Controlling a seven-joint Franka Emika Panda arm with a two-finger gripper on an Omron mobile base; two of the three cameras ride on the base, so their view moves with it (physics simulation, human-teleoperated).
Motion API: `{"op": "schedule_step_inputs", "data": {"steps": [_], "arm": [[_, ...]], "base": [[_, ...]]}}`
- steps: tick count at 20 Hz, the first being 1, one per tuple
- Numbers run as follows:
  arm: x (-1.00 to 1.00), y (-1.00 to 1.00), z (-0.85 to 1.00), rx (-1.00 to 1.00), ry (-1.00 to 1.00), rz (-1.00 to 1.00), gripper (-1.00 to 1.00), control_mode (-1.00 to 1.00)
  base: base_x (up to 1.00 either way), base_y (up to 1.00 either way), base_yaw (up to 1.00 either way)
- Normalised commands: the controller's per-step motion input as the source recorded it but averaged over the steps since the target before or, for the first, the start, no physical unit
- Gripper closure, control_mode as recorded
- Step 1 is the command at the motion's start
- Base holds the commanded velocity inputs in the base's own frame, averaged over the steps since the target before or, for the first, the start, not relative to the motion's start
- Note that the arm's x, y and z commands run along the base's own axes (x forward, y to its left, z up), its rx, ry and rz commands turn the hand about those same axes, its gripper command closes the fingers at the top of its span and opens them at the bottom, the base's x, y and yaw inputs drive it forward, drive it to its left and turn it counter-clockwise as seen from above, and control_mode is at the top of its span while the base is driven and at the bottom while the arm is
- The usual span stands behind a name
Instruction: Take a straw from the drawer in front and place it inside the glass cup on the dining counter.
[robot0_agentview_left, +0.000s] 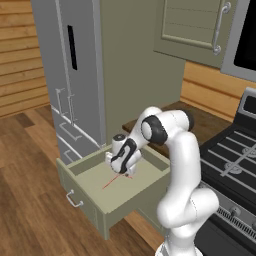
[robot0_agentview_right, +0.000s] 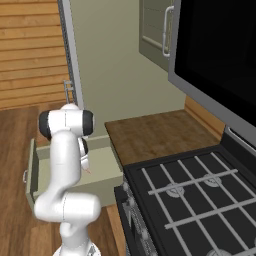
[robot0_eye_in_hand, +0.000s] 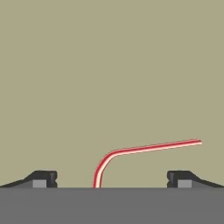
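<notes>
straw (robot0_eye_in_hand: 144, 148) bent, lower end cut off at 6 o'clock in hand view | hand (robot0_agentview_left: 125, 169) down inside drawer (robot0_agentview_left: 85, 195), released, fingers wide, straddling straw

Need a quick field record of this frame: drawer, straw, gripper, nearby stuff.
drawer: pulled open, sage-green, silver handle on its front
straw: red, bent, lying on the drawer floor
gripper: open, low inside the drawer, one fingertip on each side of the straw, not gripping
stove: right of the drawer
fridge: behind the drawer
</notes>
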Motion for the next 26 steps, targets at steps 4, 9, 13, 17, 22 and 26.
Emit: {"op": "schedule_step_inputs", "data": {"steps": [4,9,13,17,22,26], "arm": [[0.03,0.00,-0.18,0.00,0.01,-0.12,-1.00,-1.00],[0.00,0.00,-0.16,0.03,0.00,-0.13,-1.00,-1.00],[0.00,0.00,-0.27,0.03,0.01,-0.13,-1.00,-1.00],[0.00,0.00,-0.33,0.03,0.00,-0.11,-1.00,-1.00],[0.00,0.00,-0.38,0.03,0.00,-0.09,1.00,-1.00],[0.00,0.00,-0.42,0.04,0.03,-0.09,1.00,-1.00]], "base": [[0.00,0.00,0.00],[0.00,0.00,0.00],[0.00,0.00,0.00],[0.00,0.00,0.00],[0.00,0.00,0.00],[0.00,0.00,0.00]]}}
